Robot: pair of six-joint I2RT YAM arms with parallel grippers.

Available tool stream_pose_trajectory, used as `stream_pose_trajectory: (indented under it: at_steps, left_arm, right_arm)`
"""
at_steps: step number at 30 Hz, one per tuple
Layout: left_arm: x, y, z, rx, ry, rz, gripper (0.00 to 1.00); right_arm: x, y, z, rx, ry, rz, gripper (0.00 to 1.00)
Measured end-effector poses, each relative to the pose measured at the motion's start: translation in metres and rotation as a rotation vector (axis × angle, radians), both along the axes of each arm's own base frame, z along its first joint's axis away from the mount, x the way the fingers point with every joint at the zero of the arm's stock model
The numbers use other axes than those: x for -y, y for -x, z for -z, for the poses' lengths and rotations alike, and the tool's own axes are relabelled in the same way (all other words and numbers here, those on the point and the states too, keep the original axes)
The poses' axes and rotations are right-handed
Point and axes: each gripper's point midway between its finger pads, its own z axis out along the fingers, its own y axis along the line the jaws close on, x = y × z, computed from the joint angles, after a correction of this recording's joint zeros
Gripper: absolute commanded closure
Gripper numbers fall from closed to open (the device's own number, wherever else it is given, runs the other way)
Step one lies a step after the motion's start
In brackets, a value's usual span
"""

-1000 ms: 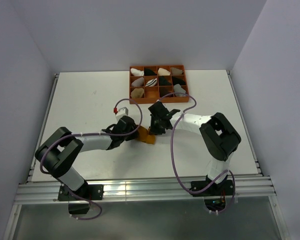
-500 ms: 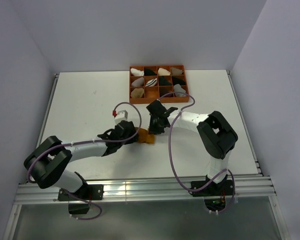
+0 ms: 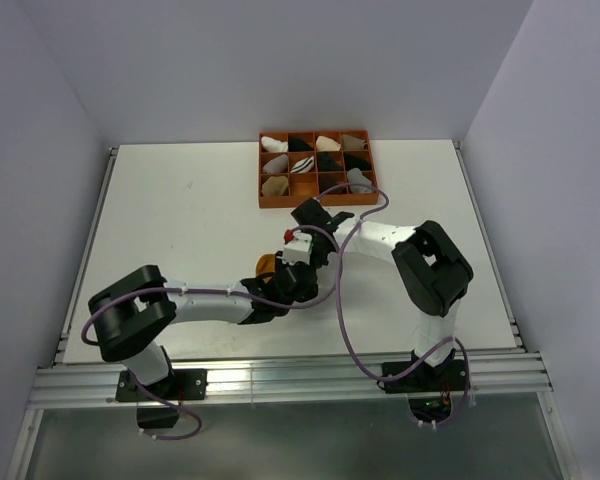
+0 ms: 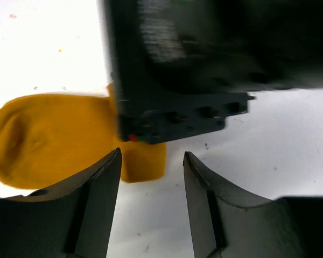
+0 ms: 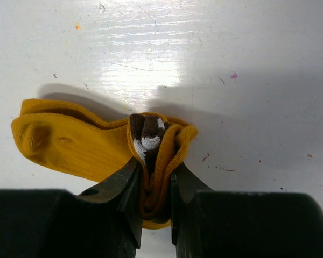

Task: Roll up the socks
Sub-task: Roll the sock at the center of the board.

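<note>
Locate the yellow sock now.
In the right wrist view the yellow sock lies on the table, its bunched cuff end pinched in the right gripper; from above it sits mid-table, just in front of the orange tray.

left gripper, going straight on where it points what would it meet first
Probably the mustard-yellow sock, just ahead of the left gripper, then the right arm close behind; depth is unclear.

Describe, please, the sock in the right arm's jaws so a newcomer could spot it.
On the white table, just in front of the orange tray, the jaws of the right arm pinch a mustard-yellow sock. Unlike the tray's bundles, it lies loose, brown-and-white stripes showing at its pinched end.
</note>
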Motion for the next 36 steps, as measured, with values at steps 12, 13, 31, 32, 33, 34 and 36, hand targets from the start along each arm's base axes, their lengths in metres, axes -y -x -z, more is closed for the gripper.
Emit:
stream_pose_trajectory:
  at_steps: [12,13,31,32,33,34,36]
  left_arm:
    - [0.014,-0.020,0.009,0.063,-0.076,-0.147,0.48]
    - [0.015,-0.020,0.009,0.062,-0.074,-0.154,0.49]
    - [0.002,0.012,0.027,0.022,-0.152,-0.106,0.48]
    - [0.002,0.012,0.027,0.023,-0.151,-0.107,0.48]
    - [0.002,0.012,0.026,0.025,-0.149,-0.107,0.48]
    - [0.002,0.012,0.026,0.026,-0.151,-0.107,0.48]
    - [0.001,0.011,0.025,0.033,-0.159,-0.107,0.48]
  right_arm:
    - [0.005,-0.004,0.001,-0.058,-0.048,0.032,1.00]
    - [0.006,-0.004,0.001,-0.060,-0.050,0.033,1.00]
    - [-0.004,-0.002,-0.001,-0.058,-0.039,0.008,1.00]
    - [-0.004,-0.002,0.000,-0.059,-0.039,0.008,1.00]
    - [-0.004,-0.002,0.000,-0.059,-0.039,0.008,1.00]
    - [-0.004,-0.003,0.000,-0.059,-0.040,0.007,1.00]
    - [-0.005,-0.002,0.000,-0.060,-0.040,0.007,1.00]
